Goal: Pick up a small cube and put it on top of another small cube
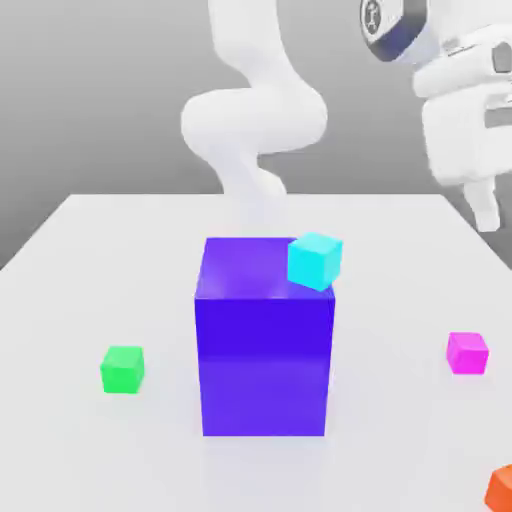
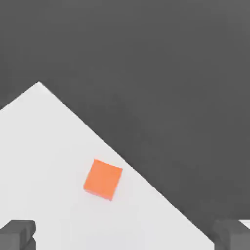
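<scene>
My claw [image 2: 125,234] wide open, holding nothing, high up for a clear approach; orange cube [image 1: 467,352] on table below me, green cube [image 1: 122,369] far across beyond blue block [image 1: 265,340]

orange cube [image 2: 102,179] lies on white table [image 2: 39,161] near its edge.
</scene>
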Robot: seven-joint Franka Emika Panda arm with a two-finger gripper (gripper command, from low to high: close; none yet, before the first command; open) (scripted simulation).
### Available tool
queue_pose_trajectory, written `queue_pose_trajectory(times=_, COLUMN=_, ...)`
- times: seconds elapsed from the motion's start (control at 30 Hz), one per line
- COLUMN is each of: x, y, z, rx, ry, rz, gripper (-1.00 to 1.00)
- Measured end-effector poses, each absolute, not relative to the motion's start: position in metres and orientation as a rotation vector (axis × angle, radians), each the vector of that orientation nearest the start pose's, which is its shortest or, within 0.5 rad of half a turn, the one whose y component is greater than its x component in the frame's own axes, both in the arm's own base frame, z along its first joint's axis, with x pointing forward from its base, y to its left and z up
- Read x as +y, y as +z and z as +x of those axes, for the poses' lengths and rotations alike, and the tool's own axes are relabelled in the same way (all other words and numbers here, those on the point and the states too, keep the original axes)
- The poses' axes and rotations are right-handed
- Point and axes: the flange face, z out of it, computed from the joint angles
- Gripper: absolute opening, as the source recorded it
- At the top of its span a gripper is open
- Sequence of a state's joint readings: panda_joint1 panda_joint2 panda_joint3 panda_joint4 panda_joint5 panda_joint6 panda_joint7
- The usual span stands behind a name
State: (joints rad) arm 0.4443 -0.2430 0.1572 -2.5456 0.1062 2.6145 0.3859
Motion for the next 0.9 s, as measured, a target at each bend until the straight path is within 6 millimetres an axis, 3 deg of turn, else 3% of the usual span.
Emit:
queue_pose_trajectory(times=0.13, x=0.302, y=0.314, z=0.337, rx=-0.513, ry=-0.246, rz=-2.971, gripper=0.00)
queue_pose_trajectory(times=0.2, x=0.323, y=0.279, z=0.303, rx=-0.706, ry=-0.176, rz=-2.965, gripper=0.00)
queue_pose_trajectory(times=0.33, x=0.338, y=0.212, z=0.244, rx=-1.031, ry=-0.043, rz=-2.944, gripper=0.00)
queue_pose_trajectory(times=0.53, x=0.337, y=0.144, z=0.230, rx=-1.113, ry=-0.001, rz=-2.937, gripper=0.00)
queue_pose_trajectory(times=0.57, x=0.337, y=0.133, z=0.230, rx=-1.113, ry=0.000, rz=-2.937, gripper=-1.00)
queue_pose_trajectory(times=0.77, x=0.336, y=0.128, z=0.229, rx=-1.114, ry=0.000, rz=-2.937, gripper=-1.00)
queue_pose_trajectory(times=0.9, x=0.337, y=0.155, z=0.230, rx=-1.115, ry=0.000, rz=-2.938, gripper=-1.00)
